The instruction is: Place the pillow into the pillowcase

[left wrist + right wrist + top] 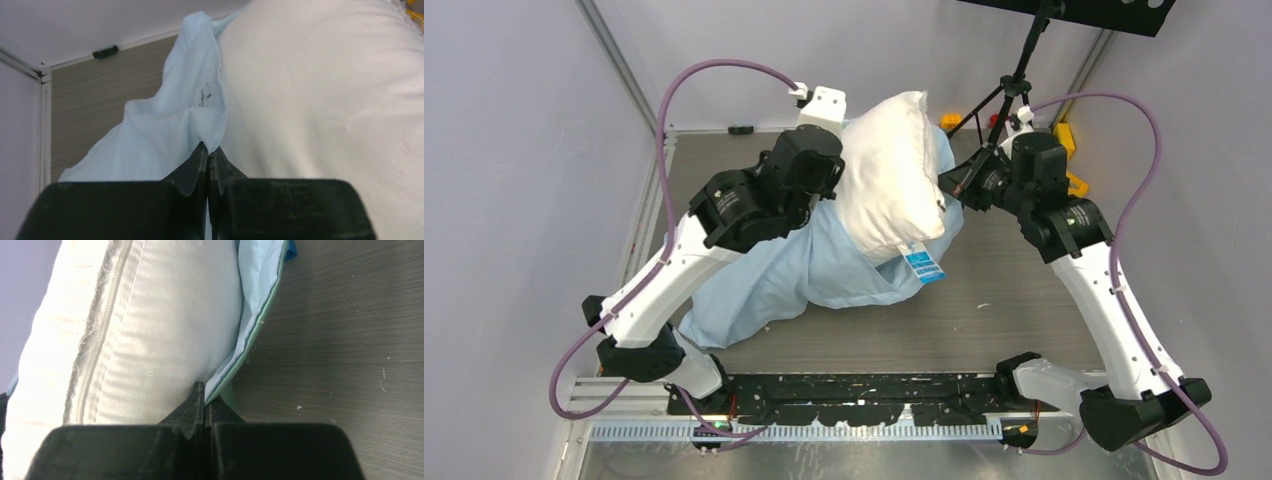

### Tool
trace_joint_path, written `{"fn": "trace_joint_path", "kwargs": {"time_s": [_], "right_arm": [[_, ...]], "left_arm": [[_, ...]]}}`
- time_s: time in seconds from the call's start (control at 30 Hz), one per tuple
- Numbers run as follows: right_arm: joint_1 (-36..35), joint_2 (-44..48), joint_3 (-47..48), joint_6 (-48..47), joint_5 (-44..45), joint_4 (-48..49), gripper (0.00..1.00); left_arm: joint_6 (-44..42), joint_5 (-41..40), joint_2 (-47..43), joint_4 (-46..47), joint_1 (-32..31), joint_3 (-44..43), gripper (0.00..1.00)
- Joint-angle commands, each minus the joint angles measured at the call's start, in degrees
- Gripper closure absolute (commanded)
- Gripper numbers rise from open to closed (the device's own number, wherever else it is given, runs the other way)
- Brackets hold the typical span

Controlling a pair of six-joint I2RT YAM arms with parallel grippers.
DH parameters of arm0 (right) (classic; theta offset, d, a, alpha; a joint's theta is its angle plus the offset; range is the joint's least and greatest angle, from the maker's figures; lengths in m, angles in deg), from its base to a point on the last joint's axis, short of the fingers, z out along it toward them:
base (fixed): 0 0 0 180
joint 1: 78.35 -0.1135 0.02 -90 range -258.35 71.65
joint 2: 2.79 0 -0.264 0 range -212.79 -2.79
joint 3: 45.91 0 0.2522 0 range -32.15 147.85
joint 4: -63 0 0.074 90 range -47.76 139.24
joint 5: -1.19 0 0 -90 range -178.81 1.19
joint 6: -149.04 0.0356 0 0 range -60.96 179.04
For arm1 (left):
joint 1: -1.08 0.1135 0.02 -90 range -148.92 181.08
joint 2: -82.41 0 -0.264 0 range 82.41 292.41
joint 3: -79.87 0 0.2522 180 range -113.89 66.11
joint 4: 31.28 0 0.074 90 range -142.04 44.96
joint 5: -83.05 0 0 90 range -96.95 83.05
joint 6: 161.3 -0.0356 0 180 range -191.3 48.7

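Note:
The white pillow (889,170) stands tilted in the middle of the table, its lower end with the blue tag (922,262) lying on the light-blue pillowcase (794,275). The pillowcase spreads out toward the near left. My left gripper (836,165) is at the pillow's left side and is shut on the pillowcase's edge (200,125). My right gripper (948,187) is at the pillow's right side and is shut on the pillowcase's green-lined edge (247,347). The pillow fills the left wrist view (325,100) and the right wrist view (150,325) between the two held edges.
A black tripod (1014,85) stands at the back right beside yellow blocks (1064,140). Grey walls enclose the table on the left, back and right. A black rail (854,395) runs along the near edge between the arm bases.

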Motion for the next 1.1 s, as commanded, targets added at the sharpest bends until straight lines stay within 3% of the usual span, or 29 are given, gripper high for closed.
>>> {"fn": "trace_joint_path", "kwargs": {"time_s": [0.0, 0.1, 0.2, 0.33, 0.5, 0.57, 0.63, 0.77, 0.87, 1.0, 1.07], "right_arm": [[0.09, 1.55, 8.02, -2.43, 1.99, 2.41, 1.00], [0.08, 1.12, 10.03, -3.10, 2.26, 1.19, 1.00], [0.14, -0.32, 15.44, -4.94, 4.28, -1.21, 1.00], [0.07, -6.25, 35.46, -8.03, 6.53, -6.93, 1.00], [0.13, -16.15, 66.82, -8.01, 5.89, -12.20, 0.99], [0.13, -18.41, 74.63, -7.69, 6.74, -12.15, 0.99], [0.07, -18.07, 75.56, -7.67, 7.98, -10.29, 1.00], [0.08, -13.44, 64.03, -7.64, 9.57, -4.64, 1.00], [0.10, -13.63, 65.66, -7.72, 10.90, -4.22, 1.00], [0.07, -15.35, 77.00, -9.31, 17.25, -1.24, 1.00], [0.09, -14.18, 76.94, -9.72, 20.59, 4.07, 1.00]], "left_arm": [[-5.58, -4.99, -0.68, 0.49, 0.35, -7.02, 0.97], [-7.12, -4.84, -0.31, 0.62, 0.38, -9.21, 1.00], [-7.02, 0.55, -1.04, 4.09, 0.41, -9.30, 1.00], [-5.18, 10.43, -0.04, 10.11, 0.41, -13.51, 1.00], [-3.96, 10.26, 2.58, 14.87, 2.13, -20.84, 1.00], [-3.88, 9.39, 2.87, 17.18, 4.44, -22.78, 1.00], [-3.49, 10.47, 3.72, 18.07, 5.89, -28.18, 1.00], [-5.68, 16.23, 2.22, 29.70, 5.95, -32.13, 1.00], [-7.05, 16.77, 2.91, 33.30, 5.95, -34.73, 1.00], [-5.32, 20.38, 5.49, 23.51, 5.94, -32.68, 1.00], [-2.98, 22.60, 5.07, 19.99, 5.96, -26.69, 1.00]]}}
